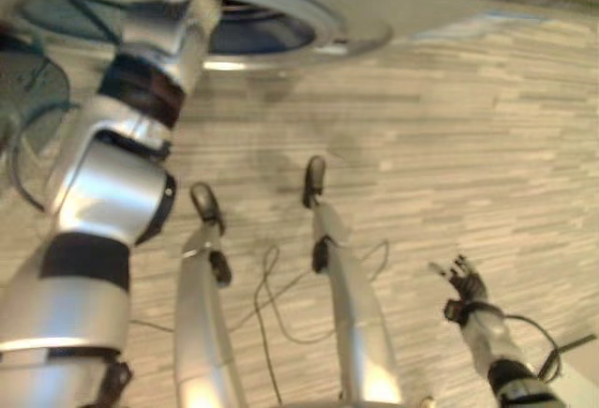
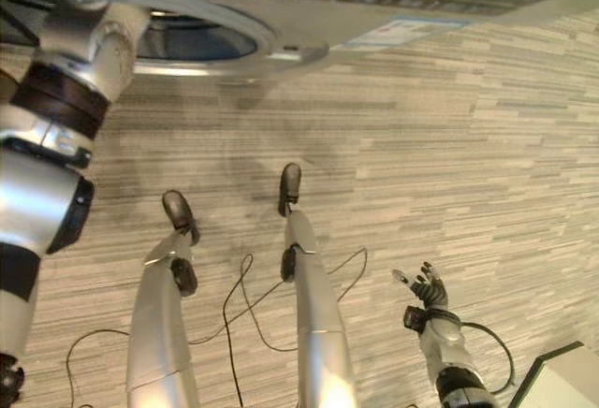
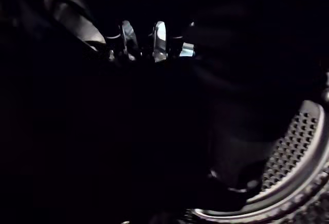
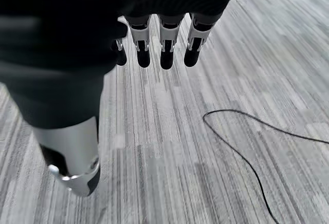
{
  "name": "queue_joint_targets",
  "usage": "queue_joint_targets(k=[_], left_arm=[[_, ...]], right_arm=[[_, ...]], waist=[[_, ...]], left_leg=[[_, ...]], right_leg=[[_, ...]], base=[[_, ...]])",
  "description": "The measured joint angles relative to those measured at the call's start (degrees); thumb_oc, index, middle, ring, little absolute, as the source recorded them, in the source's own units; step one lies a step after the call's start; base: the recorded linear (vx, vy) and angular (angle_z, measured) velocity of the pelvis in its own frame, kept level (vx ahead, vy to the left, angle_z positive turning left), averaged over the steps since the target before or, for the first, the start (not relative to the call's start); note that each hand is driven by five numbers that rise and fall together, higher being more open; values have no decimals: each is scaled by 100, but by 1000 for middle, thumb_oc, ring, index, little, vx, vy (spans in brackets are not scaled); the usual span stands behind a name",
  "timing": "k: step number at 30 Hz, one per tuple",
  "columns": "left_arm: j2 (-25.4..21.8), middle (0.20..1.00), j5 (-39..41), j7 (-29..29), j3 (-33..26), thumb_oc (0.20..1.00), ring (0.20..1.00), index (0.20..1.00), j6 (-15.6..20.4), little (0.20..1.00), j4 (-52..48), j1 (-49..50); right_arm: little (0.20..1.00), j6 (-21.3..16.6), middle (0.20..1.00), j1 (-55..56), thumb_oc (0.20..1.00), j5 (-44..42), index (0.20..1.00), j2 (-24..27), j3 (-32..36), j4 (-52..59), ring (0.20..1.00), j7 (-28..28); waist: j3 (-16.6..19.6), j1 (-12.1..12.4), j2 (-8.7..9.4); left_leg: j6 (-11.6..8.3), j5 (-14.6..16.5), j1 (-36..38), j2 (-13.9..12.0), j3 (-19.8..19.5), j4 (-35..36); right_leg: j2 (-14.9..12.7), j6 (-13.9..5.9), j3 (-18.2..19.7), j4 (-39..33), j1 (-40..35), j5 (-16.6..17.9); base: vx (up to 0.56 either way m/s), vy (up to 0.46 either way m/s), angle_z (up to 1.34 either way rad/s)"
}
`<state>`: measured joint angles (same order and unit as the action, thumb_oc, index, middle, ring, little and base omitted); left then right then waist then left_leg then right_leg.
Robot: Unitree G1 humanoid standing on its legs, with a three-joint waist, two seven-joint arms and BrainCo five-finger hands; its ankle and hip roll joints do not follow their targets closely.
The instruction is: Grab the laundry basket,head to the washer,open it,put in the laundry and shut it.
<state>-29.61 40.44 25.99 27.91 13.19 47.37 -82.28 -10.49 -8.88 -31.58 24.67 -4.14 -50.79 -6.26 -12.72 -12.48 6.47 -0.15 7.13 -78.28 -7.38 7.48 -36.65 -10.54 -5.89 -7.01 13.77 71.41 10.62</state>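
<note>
The washer (image 2: 309,15) stands at the top of the eye views, its round port (image 1: 281,29) open and dark inside. My left arm reaches up into that port, past the chrome rim. Inside, my left hand (image 3: 158,38) shows faintly in the dark, near the perforated steel drum wall (image 3: 293,147). A dark mass lies around it; whether this is laundry I cannot tell. My right hand (image 2: 426,291) hangs low at the right over the floor, fingers (image 4: 164,49) straight and spread, holding nothing.
A translucent teal round pane (image 1: 28,109), likely the washer's open door, sits at the far left beside my left arm. Striped grey carpet floor (image 1: 468,146) stretches to the right. A pale box corner (image 2: 562,375) shows at the lower right.
</note>
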Motion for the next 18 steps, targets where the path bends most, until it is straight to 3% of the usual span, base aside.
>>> queue_joint_targets(k=[6,11,13,16,18], left_arm=[[106,1000,-46,-136,-585,1000,1000,1000,-77,1000,-627,1643],[63,1000,-459,-296,-1427,1000,1000,1000,-67,1000,-2255,3839],[135,1000,-748,-419,-2026,1000,1000,1000,-67,1000,-2997,5335],[257,1000,-1011,-954,-2170,1000,1000,1000,-57,1000,-3451,7793],[218,1000,-1130,-1150,-2066,1000,1000,1000,-55,1000,-3319,7894]], right_arm=[[1000,-28,1000,11,1000,-35,1000,-20,14,153,1000,-67],[1000,8,1000,36,1000,-50,1000,-271,178,510,1000,-104],[1000,46,1000,277,1000,-34,1000,-467,328,751,1000,-101],[1000,99,1000,426,1000,23,1000,-484,392,598,1000,-47],[1000,81,1000,398,1000,37,1000,-441,399,386,1000,3]], waist=[[-45,28,-66],[-269,132,-278],[-392,187,-296],[-395,448,-301],[-363,655,-343]], left_leg=[[-63,-65,226,29,-22,270],[-108,-96,705,84,-5,536],[-196,-194,1146,96,-8,867],[-328,-312,2459,122,15,1568],[-362,-416,2853,166,-29,1852]], right_leg=[[-25,21,-106,-113,-185,-37],[-50,33,-110,-223,-578,-94],[-30,53,-185,-432,-965,-81],[12,81,-264,-688,-2068,-170],[4,111,-320,-709,-2384,-269]], base=[[-20,-1,6],[-15,10,4],[-18,-16,8],[7,-13,7],[21,-29,17]])
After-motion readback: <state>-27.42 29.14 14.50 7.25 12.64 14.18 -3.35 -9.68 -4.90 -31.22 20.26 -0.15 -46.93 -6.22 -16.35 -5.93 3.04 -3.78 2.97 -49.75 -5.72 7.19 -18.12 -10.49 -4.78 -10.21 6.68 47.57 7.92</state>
